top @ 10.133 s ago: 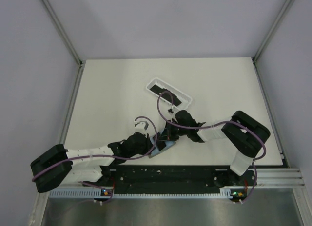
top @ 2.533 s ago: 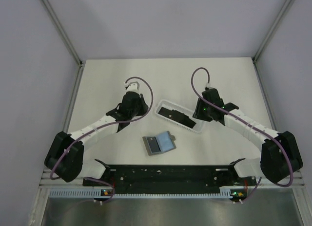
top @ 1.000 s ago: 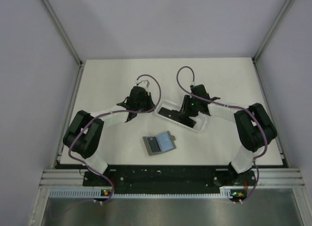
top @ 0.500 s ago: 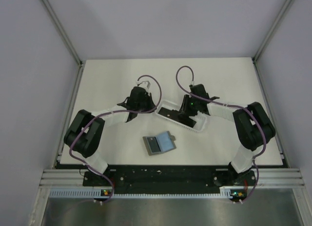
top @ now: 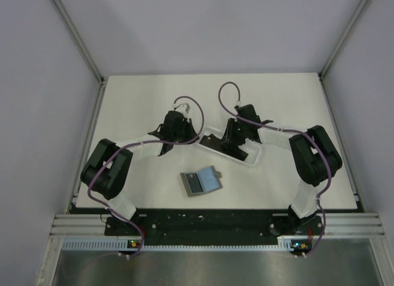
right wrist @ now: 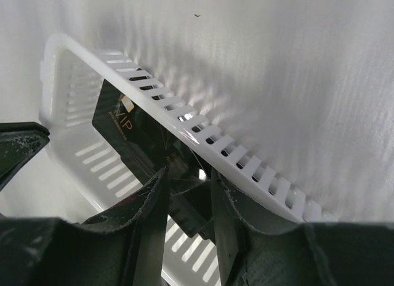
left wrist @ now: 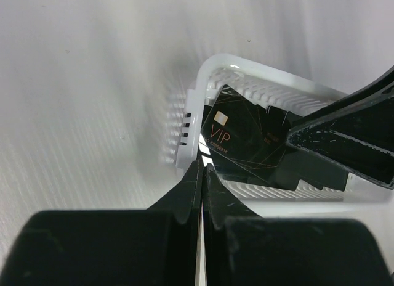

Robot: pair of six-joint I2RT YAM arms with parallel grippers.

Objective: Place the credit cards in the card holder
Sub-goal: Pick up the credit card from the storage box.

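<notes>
One card holder (top: 201, 182), one white tray (right wrist: 184, 116), and at least two credit cards (left wrist: 237, 135).

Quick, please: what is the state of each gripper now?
Left gripper: shut, tips at the end of the white tray.
Right gripper: fingers apart around a black card; grip cannot be told.

Cards (left wrist: 237, 135) in tray (top: 247, 160) — card holder (top: 201, 182) in front of it, twd near edge, slightly L.
</notes>
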